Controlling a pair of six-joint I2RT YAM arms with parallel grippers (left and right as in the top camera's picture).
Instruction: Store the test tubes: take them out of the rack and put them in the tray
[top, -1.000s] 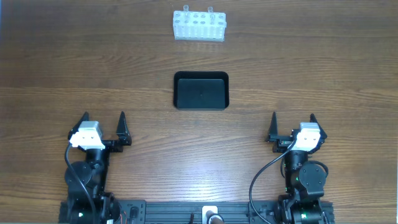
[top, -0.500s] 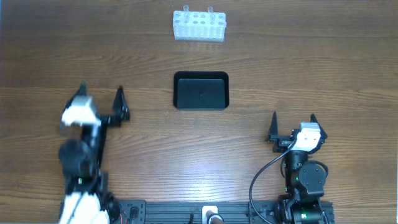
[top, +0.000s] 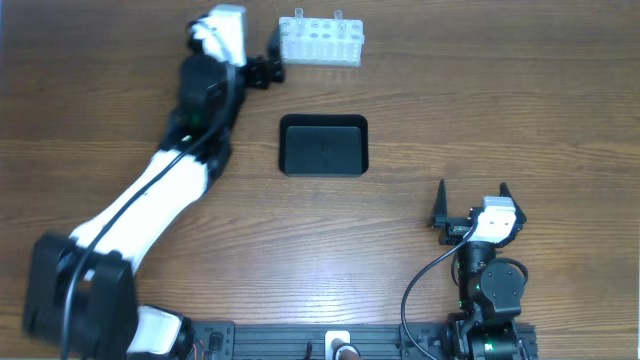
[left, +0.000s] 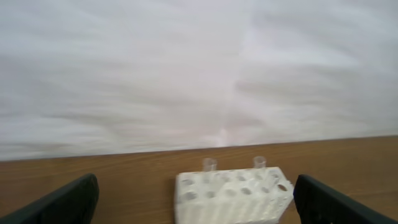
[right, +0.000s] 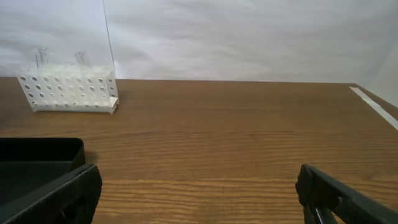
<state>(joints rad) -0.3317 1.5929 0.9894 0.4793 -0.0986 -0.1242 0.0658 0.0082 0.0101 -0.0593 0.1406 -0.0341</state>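
Status: left gripper (top: 272, 55) is lifted, out by the left end of the rack (top: 320, 42), fingers spread wide and holding nothing. In the left wrist view the rack sits ahead, framed between the two fingers (left: 68, 202), not yet touched

Right gripper (top: 471, 190) is parked near its base, well apart from everything, fingers also apart and empty

Rack is at the far edge of the tabletop (top: 500, 100). Two test tubes stand upright in its back row, one near the left end (top: 298, 17), one towards the right (top: 338, 16). Only their tops stick out above the rack. The other holes look empty, though I can't rule out short ones. The tray (top: 323, 120) sits between the rack and the arms, nothing in it. Task not started

Handling guess:
- tubes are clear, thin-walled, very light and rigid; can't tell glass from plastic, so treat as fragile
- smooth round wall means slippery, so close gently and centred
- the only grab point is the exposed neck above the rack top
- pull straight up along the tube axis; side load could jam or crack it
- rack looks like light plastic, may lift or slide with the tube
- tubes will roll, so lay them low in the tray and don't drop
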